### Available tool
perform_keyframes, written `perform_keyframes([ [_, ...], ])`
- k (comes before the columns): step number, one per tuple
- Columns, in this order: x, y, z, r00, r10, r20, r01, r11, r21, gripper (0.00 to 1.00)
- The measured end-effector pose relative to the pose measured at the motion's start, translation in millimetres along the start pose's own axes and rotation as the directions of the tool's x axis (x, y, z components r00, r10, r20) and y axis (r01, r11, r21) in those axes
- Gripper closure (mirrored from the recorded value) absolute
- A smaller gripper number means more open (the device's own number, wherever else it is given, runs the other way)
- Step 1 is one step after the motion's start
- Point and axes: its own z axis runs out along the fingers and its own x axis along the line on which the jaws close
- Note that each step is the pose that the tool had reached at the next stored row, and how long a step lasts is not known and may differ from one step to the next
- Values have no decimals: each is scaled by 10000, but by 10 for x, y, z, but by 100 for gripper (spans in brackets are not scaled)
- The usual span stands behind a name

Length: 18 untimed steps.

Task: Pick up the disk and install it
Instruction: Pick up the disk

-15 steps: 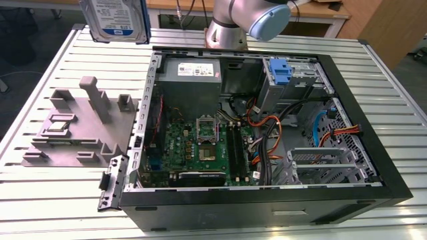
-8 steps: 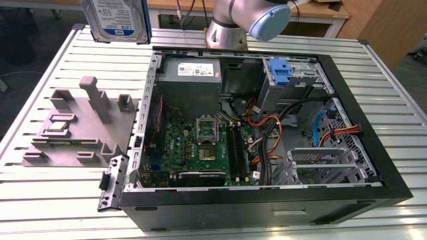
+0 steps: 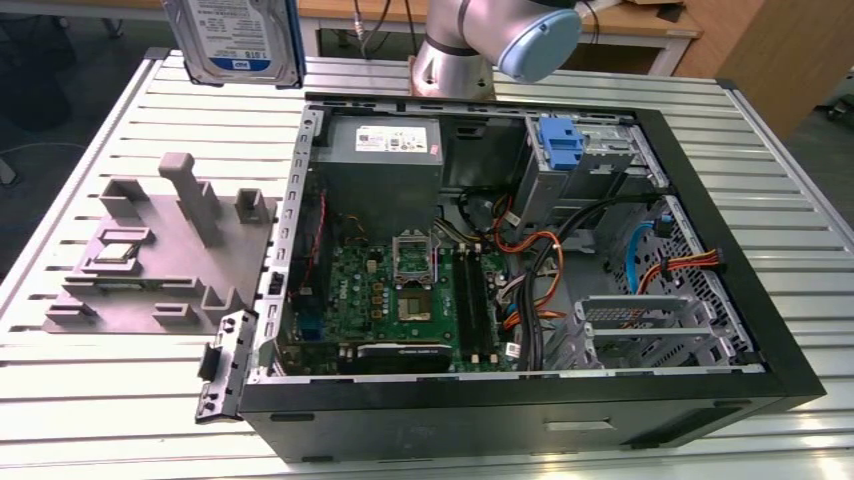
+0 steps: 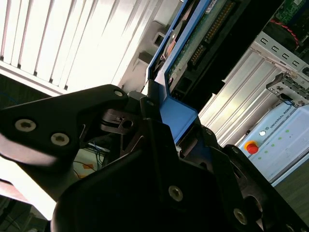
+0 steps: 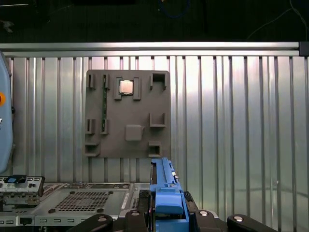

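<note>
well, my jaws are pressed in on the disk (image 3: pixel 238 40), pinching it by the blue carrier bracket (image 5: pixel 165 193) that frames it. in the second wrist view the bracket's blue edge sits squeezed between my jaws, and just past them the disk's underside shows its green circuit board (image 4: pixel 205 29). in the exterior view the disk stands upright in my grip, with its white-and-blue label turned to the camera. it is lifted clear of the desk (image 3: pixel 80 400) and held outside the computer case (image 3: pixel 747 330).

below my jaws lies the slatted metal desk. in the first wrist view the grey fixture plate (image 5: pixel 128 113) rests on it, straight beyond the bracket's edge. a small square silver chip (image 5: pixel 126 87) is seated in one of the plate's pockets.

the open case lies beside that plate, well apart from my jaws and lower, toward the exterior view's right. inside it i see the green motherboard (image 3: pixel 400 285), the grey power supply (image 3: pixel 380 140) and a blue-handled caddy (image 3: pixel 563 145) fixed near it. orange and black cables (image 3: pixel 541 270) run across the middle. my arm (image 3: pixel 494 35) rises from the desk behind the case.
</note>
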Motion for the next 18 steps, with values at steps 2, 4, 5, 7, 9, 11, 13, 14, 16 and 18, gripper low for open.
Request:
perform_keyframes([
  [2,0,-7,0,10000,-1,0,1,10000,0,63],
  [4,0,-13,0,10000,0,0,0,10000,1,63],
  [5,0,-16,0,10000,0,0,0,10000,0,63],
  [7,-1,-22,0,10000,0,0,0,10000,0,63],
  [9,-1,-31,0,10000,-1,0,1,10000,0,63],
  [11,-1,-40,0,10000,-1,0,1,10000,0,63],
  [13,-1,-49,0,10000,0,0,0,10000,0,63],
  [14,-1,-53,-1,10000,-1,0,1,10000,0,63],
  [16,-1,-62,0,10000,0,0,0,10000,0,63],
  [18,-2,-70,-1,10000,0,0,0,10000,0,63],
])
